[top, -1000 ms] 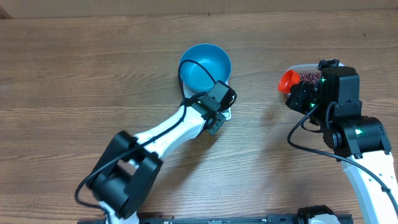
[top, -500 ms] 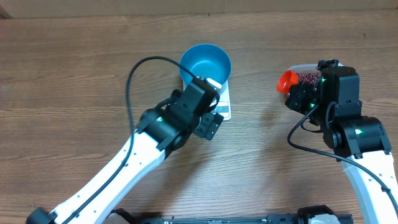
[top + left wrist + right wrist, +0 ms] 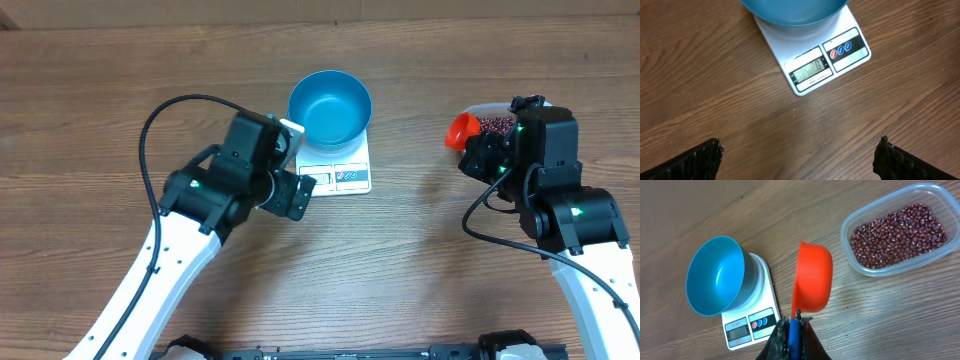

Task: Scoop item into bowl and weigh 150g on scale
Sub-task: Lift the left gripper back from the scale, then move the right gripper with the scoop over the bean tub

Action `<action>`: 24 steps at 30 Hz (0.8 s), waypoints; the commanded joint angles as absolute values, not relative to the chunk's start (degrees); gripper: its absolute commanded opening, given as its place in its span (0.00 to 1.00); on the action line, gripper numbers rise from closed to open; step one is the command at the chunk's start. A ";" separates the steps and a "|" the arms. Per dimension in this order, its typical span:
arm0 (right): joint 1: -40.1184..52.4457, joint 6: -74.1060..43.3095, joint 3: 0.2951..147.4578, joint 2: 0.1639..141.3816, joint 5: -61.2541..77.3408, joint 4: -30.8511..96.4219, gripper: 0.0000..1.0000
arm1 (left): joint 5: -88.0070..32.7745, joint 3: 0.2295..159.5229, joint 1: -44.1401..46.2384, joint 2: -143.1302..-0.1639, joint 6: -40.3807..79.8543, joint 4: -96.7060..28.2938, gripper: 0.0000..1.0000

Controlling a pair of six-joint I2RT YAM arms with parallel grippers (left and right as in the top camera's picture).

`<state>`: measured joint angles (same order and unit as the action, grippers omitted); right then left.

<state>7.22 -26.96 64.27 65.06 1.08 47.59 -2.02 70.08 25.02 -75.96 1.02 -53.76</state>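
The bowl [image 3: 790, 10] is sitting on the scale [image 3: 780, 42], display digits [image 3: 809, 71] unreadable. Left gripper [image 3: 799, 146] is hanging spread; right gripper [image 3: 792, 339] is pinching an orange scoop [image 3: 812, 277].

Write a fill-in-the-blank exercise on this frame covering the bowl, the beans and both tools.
1. The blue bowl stands on the white ____.
2. The beans all lie in the clear tub; the bowl is ____.
3. The right tool is shut on the handle of a scoop coloured ____.
4. The left tool hangs over the table with its jaws ____.
Missing words: scale; empty; orange; open.
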 commanded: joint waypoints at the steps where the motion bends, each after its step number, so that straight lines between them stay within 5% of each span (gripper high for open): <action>1: 7.33 -26.89 66.06 65.06 0.95 47.29 0.04 | -3.55 70.02 24.80 -74.48 -1.13 -54.57 1.00; 24: 7.33 -26.94 66.06 65.06 1.58 47.22 0.04 | 3.73 60.77 31.27 -66.30 1.28 -42.74 1.00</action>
<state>7.22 -26.96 64.27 65.06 1.30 47.57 3.05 61.14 29.91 -66.54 0.45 -44.03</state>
